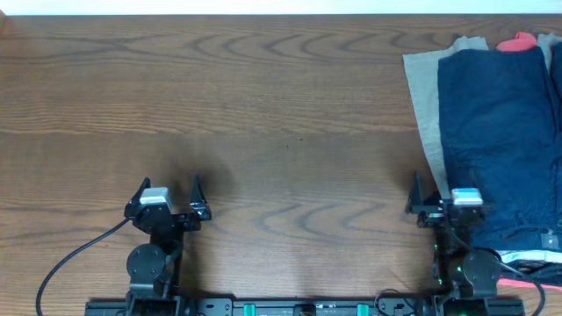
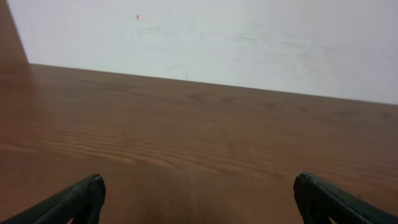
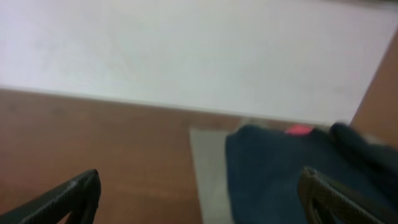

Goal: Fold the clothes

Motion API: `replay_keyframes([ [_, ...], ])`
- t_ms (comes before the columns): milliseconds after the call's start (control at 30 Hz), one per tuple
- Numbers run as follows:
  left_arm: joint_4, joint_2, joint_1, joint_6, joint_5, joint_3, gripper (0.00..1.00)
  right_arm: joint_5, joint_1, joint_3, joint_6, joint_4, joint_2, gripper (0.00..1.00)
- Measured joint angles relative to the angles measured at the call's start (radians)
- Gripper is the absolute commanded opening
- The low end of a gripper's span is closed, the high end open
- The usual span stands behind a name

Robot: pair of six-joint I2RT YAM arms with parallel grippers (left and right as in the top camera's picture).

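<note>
A pile of clothes lies at the table's right side. A dark navy garment (image 1: 496, 123) lies on top of a beige one (image 1: 423, 83), with a bit of red cloth (image 1: 518, 40) at the far end. The navy garment (image 3: 280, 168), the beige one (image 3: 208, 168) and the red bit (image 3: 300, 129) also show in the right wrist view. My right gripper (image 1: 443, 195) is open and empty at the pile's near left edge. My left gripper (image 1: 169, 195) is open and empty over bare wood at the near left, far from the clothes.
The wooden table (image 1: 263, 114) stretches between the arms. A white wall (image 2: 217, 37) stands behind the table's far edge. A black cable (image 1: 70, 263) runs from the left gripper. More cloth with a pale stripe (image 1: 527, 256) lies near the right arm's base.
</note>
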Motion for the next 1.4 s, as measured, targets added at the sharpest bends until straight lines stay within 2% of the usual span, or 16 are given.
replay_keyframes([
  [133, 0.000, 0.000, 0.000, -0.039, -0.014, 0.000, 0.98, 0.071, 0.000, 0.000, 0.002, 0.032, 0.000, 0.99],
  [367, -0.014, 0.043, 0.000, -0.080, -0.028, 0.012, 0.98, 0.163, 0.000, 0.080, 0.008, -0.064, 0.092, 0.99],
  [567, -0.042, 0.232, 0.000, -0.083, -0.046, 0.072, 0.98, 0.201, 0.000, 0.281, -0.011, -0.080, 0.380, 0.99],
  [767, -0.040, 0.512, 0.000, -0.083, -0.049, 0.254, 0.98, 0.208, 0.000, 0.493, -0.068, -0.117, 0.747, 0.99],
  [933, -0.071, 0.766, 0.000, -0.083, -0.050, 0.442, 0.98, 0.204, -0.013, 0.730, -0.135, -0.262, 1.068, 0.99],
  [1033, -0.148, 0.898, 0.000, -0.083, -0.049, 0.560, 0.98, 0.193, -0.037, 0.851, -0.153, -0.353, 1.209, 0.99],
  [1200, -0.243, 1.069, 0.000, -0.083, -0.050, 0.714, 0.98, 0.150, -0.071, 0.975, -0.163, -0.394, 1.374, 0.99],
  [1400, -0.237, 1.148, 0.000, -0.083, -0.050, 0.739, 0.98, 0.053, -0.076, 0.982, -0.159, -0.375, 1.445, 0.99],
])
